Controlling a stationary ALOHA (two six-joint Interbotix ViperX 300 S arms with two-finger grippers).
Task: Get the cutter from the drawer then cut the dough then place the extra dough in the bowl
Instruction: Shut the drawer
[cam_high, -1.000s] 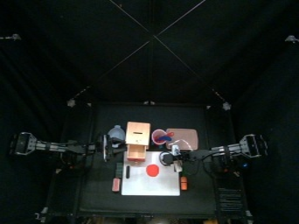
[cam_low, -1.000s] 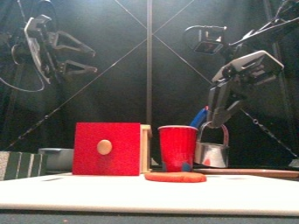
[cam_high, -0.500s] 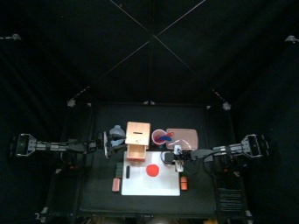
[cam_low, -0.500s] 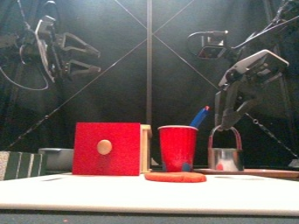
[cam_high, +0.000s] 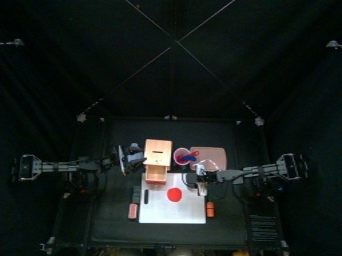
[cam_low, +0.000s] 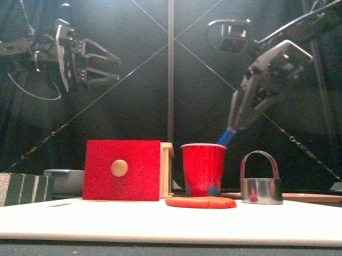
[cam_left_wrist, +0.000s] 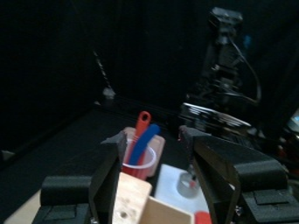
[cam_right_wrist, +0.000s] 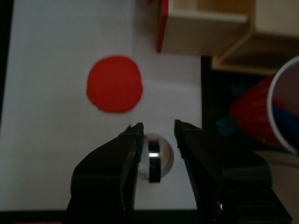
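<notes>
The round metal cutter (cam_low: 261, 180) stands upright on the white board (cam_low: 134, 212), to the right of the flat red dough disc (cam_low: 201, 202). My right gripper (cam_low: 245, 115) hangs open well above the cutter, holding nothing. In the right wrist view the cutter (cam_right_wrist: 160, 153) shows far below, between the open jaws of the gripper (cam_right_wrist: 158, 131), with the dough (cam_right_wrist: 114, 83) to one side. The wooden box with its red drawer front (cam_low: 123, 170) is at the left. My left gripper (cam_low: 87, 58) is open, high at the left.
A red cup (cam_low: 203, 168) with a blue and a red knife stands between the box and the cutter. The blue-grey bowl (cam_low: 60, 181) sits left of the box. In the top view the board (cam_high: 154, 212) lies in front of the box (cam_high: 160, 158).
My right gripper let go of the cutter and rose, leaving it standing on the board. The left gripper drifted a little toward the middle.
</notes>
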